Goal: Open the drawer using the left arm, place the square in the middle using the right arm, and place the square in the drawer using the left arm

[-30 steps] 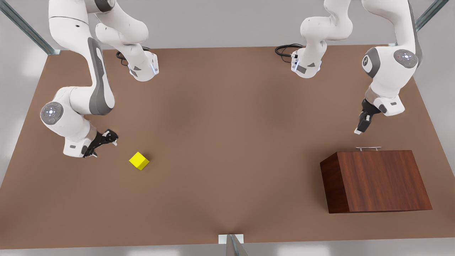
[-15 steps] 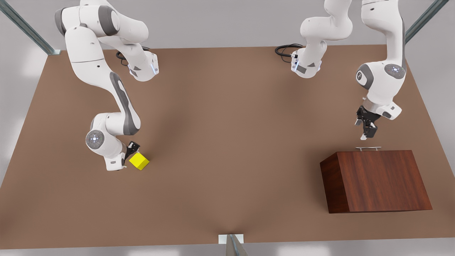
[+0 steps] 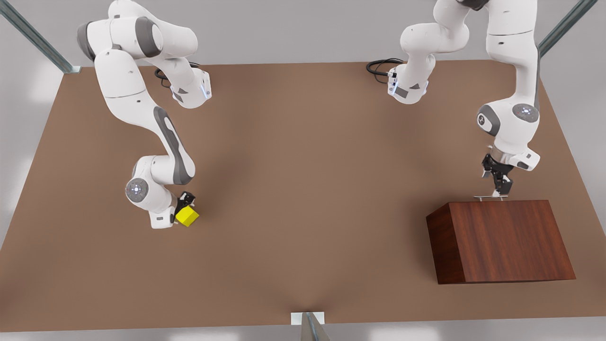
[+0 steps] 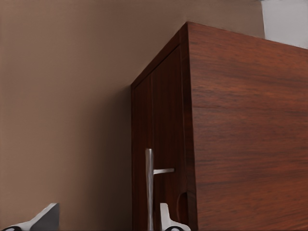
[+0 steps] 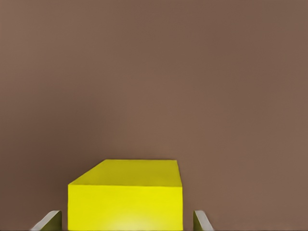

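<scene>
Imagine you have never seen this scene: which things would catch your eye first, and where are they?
The yellow cube stands out on the brown table at the front view's left, with the right gripper open around it. At the front view's right sits the dark wooden box, drawer closed; the left gripper is down at its silver handle, fingers open on either side.

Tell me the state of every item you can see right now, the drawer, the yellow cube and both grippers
drawer: shut, its front flush with the wooden box.
handle: not yet gripped, between the left gripper's spread fingers.
square: resting on the table, not lifted.
left gripper: open, at the handle.
right gripper: open, fingers either side of the square, gaps showing in the right wrist view.
</scene>
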